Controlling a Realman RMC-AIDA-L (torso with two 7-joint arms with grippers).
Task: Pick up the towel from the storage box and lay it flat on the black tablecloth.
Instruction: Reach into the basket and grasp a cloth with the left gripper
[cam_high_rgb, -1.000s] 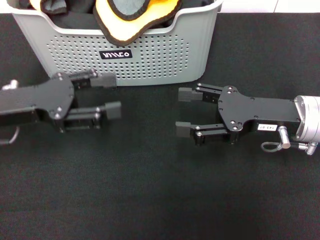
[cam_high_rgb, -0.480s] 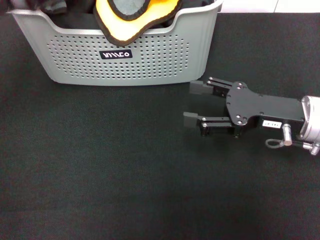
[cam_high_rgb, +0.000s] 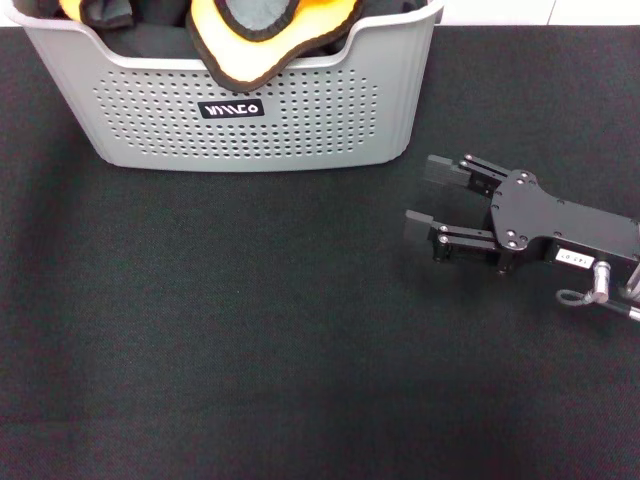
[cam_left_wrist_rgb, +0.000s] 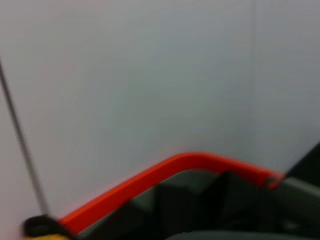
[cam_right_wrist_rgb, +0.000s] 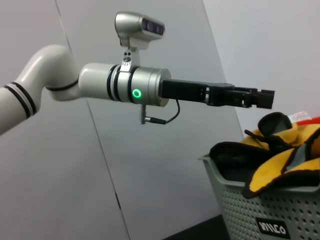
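Towel (cam_high_rgb: 270, 35) heaped in storage box (cam_high_rgb: 300, 120), far left on black tablecloth (cam_high_rgb: 250, 350), one fold draped over near rim. Left gripper (cam_right_wrist_rgb: 262, 98) raised above box; whether its fingers are apart, you cannot tell. Right gripper (cam_high_rgb: 425, 195) low at right, fingers apart. Bring left gripper straight down onto draped fold, grip plush edge, not rim.

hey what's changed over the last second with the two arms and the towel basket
The left gripper left the head view, rising off the black tablecloth to hover above the storage box. The right gripper slid back to the robot's right, jaws open. Nothing was grasped. The towel and box stayed put.
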